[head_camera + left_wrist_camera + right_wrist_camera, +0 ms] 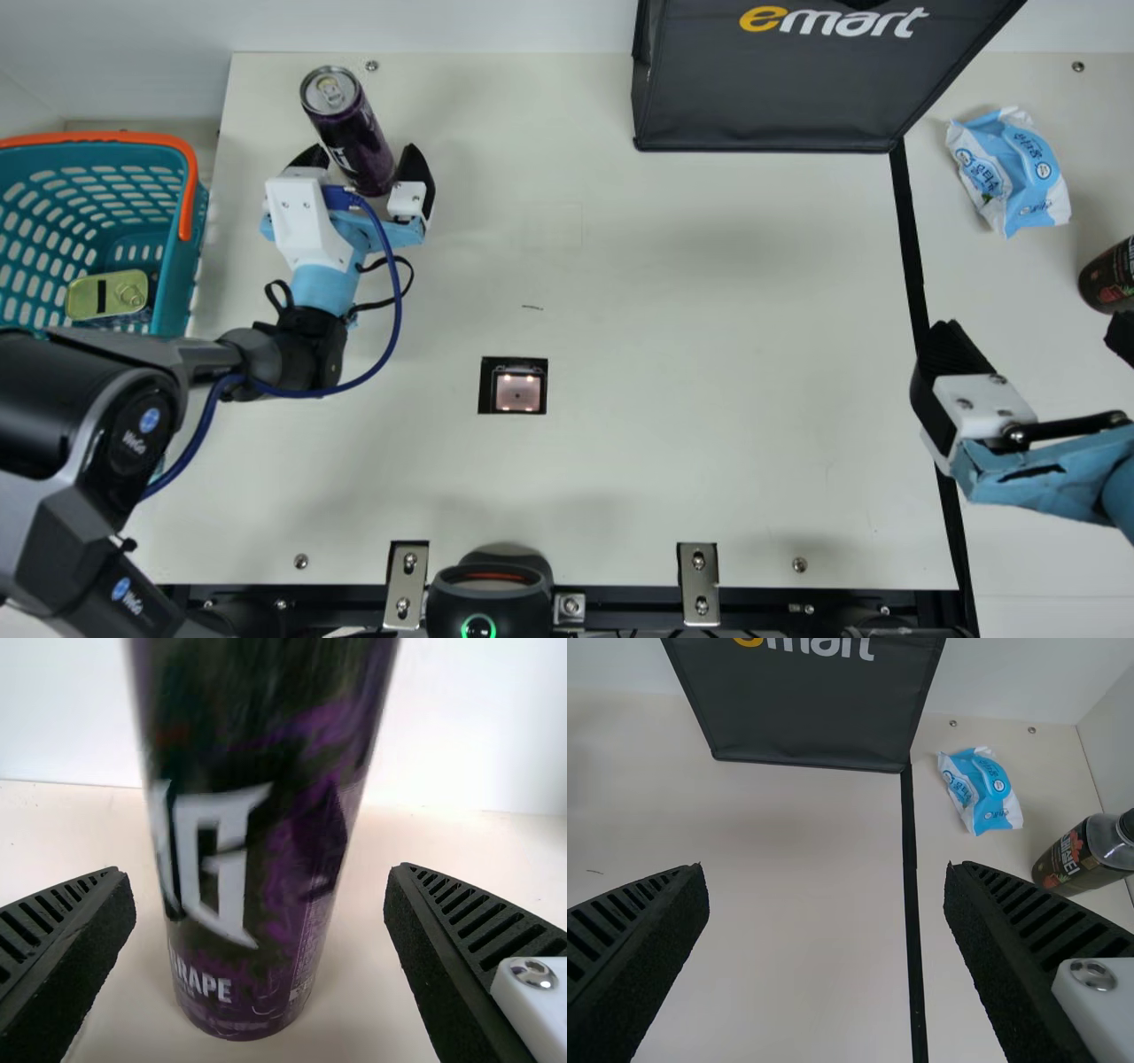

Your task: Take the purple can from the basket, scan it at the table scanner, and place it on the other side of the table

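Sizing up the purple can [354,133], I see it upright on the table [709,310], just outside the basket [182,266]. My left claw [360,153] is spread around it—gaps at both sides, nothing gripped. My right claw [824,870] is parted too, and empty. I'd expect a stiff, smooth can, fairly heavy if full, and apt to slide in a loose squeeze. I'd close squarely on the lower body, firm but gentle—the thin wall could dent—then lift it towards the table scanner [518,392].
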You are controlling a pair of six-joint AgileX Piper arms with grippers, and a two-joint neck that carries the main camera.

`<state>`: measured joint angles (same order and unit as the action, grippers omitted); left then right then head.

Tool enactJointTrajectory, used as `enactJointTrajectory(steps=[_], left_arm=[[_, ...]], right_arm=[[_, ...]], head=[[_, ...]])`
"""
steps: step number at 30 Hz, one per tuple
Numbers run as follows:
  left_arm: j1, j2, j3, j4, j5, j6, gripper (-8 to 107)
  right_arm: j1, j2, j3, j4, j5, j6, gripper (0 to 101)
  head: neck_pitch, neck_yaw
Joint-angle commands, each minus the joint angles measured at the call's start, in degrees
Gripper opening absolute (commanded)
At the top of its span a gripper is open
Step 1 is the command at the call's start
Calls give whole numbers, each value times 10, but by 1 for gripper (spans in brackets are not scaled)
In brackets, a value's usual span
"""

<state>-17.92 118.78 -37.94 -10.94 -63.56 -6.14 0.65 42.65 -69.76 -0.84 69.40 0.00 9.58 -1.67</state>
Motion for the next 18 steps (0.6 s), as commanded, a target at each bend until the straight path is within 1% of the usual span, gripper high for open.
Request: enactJointTrajectory(steps=[1,13,18], left_arm=[[0,-11,1,-1,14,2,90],[0,-87,16,-18,91,28,90],[-3,-120,28,-21,112,32,90]], right_arm=[[0,0,0,0,0,0,95],[0,0,0,0,0,0,95],[0,0,0,0,0,0,95]], head=[[-17,1],[-17,1],[-17,1]])
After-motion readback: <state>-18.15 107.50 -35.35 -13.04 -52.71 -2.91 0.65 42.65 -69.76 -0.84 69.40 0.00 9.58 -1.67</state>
